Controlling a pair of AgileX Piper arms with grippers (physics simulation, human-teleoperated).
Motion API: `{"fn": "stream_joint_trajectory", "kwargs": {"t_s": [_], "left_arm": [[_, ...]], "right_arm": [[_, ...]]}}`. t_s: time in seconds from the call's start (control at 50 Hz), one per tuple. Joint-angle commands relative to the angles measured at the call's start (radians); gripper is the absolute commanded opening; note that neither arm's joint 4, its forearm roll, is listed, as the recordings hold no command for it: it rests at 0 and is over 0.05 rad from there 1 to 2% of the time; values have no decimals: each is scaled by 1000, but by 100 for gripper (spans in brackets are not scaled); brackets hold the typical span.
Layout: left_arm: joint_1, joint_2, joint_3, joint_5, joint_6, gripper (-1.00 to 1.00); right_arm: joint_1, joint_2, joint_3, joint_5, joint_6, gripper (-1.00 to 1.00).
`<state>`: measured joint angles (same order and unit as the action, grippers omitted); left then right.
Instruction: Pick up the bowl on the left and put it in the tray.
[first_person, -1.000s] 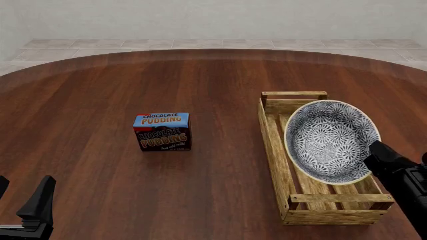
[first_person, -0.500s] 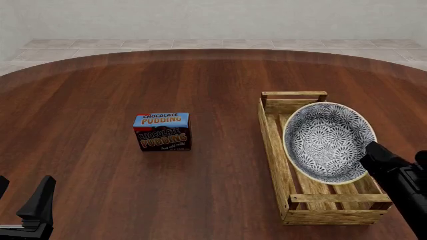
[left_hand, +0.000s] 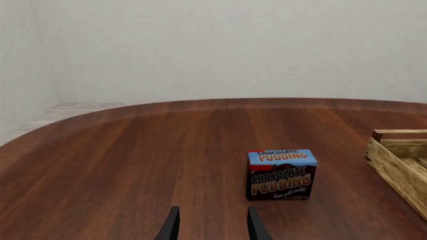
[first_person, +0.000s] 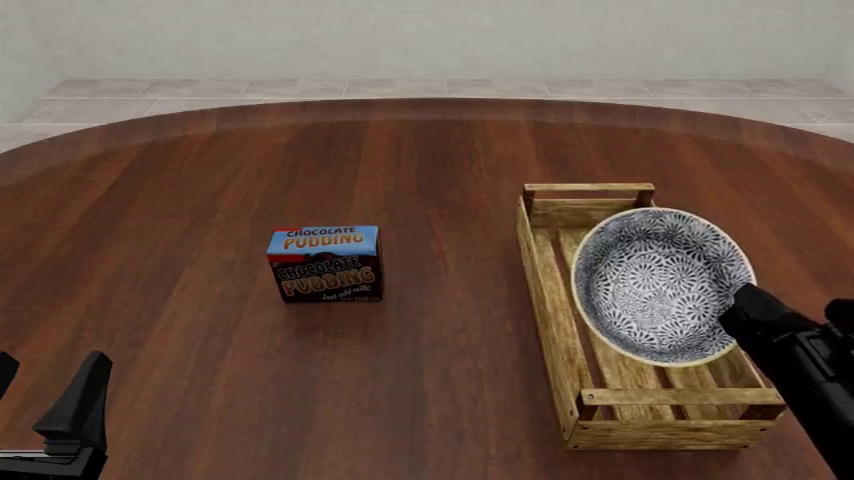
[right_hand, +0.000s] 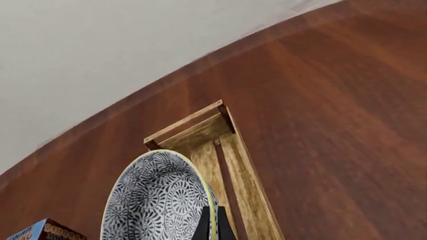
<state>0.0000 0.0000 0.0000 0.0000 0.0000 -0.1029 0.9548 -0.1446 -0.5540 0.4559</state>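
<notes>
The bowl, blue-grey floral inside with a cream rim, hangs tilted over the far half of the light-wood tray, its inside facing the camera. My right gripper is shut on the bowl's near-right rim. In the right wrist view the fingers pinch the rim of the bowl, with the tray's far end beyond. Whether the bowl touches the slats cannot be told. My left gripper stands open and empty at the table's near-left corner, its fingers apart.
A chocolate pudding box stands upright left of the tray, about mid-table; it also shows ahead of the left gripper. The round dark-wood table ends in a curved far edge, with tiled floor behind it.
The bowl has sunk a little toward the tray, carried by the right gripper, which shifted slightly left and down. The left arm has not moved.
</notes>
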Motion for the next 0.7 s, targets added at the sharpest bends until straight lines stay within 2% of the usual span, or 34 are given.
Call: {"fn": "stream_joint_trajectory", "kwargs": {"t_s": [0.02, 0.7], "left_arm": [[0, 0, 0, 0, 0, 100], [0, 0, 0, 0, 0, 100]], "right_arm": [[-5, 38, -3, -33, -6, -100], [-4, 114, -11, -74, -26, -100]]}}
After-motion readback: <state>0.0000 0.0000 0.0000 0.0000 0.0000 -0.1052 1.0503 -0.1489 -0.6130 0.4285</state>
